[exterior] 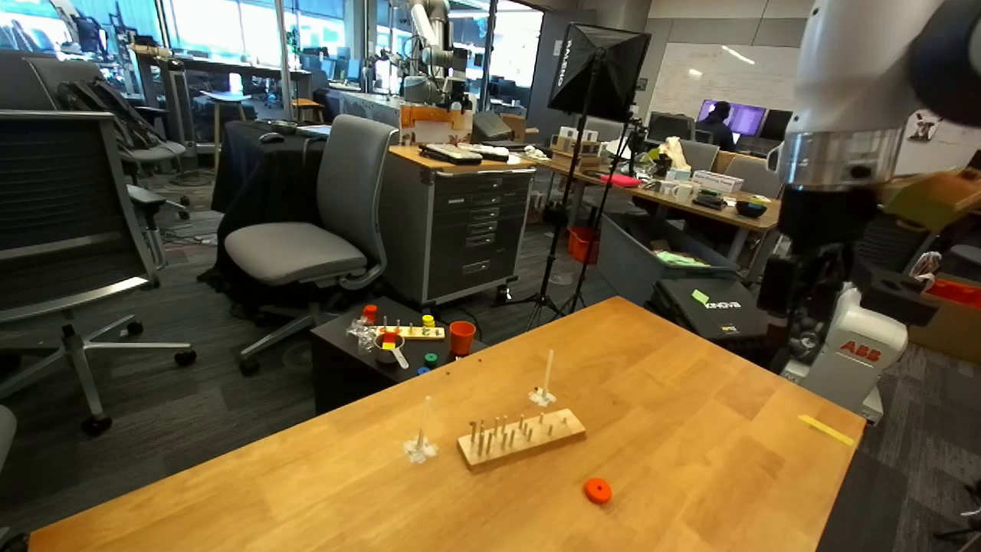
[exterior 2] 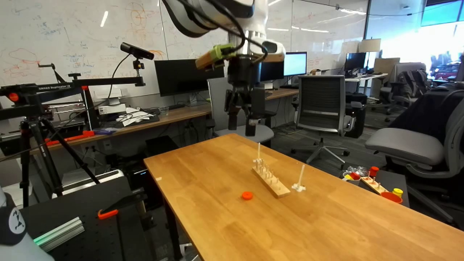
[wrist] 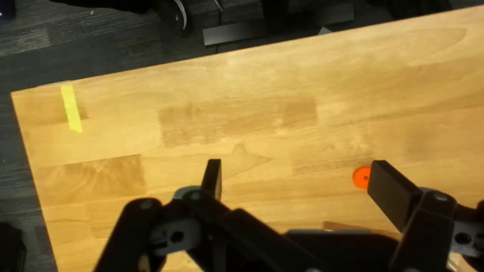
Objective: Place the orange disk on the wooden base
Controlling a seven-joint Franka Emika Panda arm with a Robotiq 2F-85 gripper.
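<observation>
Disk (exterior: 598, 491) is orange-red, base (exterior: 529, 444) lt tan, end effector (wrist: 295, 172) blk, tabletop (exterior: 690, 437) brn w/ grain.

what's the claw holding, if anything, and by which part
Nothing: the black claw stands open, and the flat round orange disk lies on the brown wooden tabletop.

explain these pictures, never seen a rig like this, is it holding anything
The machine is a white robot arm ending in a black two-fingered gripper. Two pictures are taken from outside it; the wrist view looks down from the arm past the open gripper. On the brown wooden table are a round orange disk, a pale rectangular pegged wooden base, two thin upright whitish rods and a yellow strip. Nothing is held; the disk lies apart from the base.
</observation>
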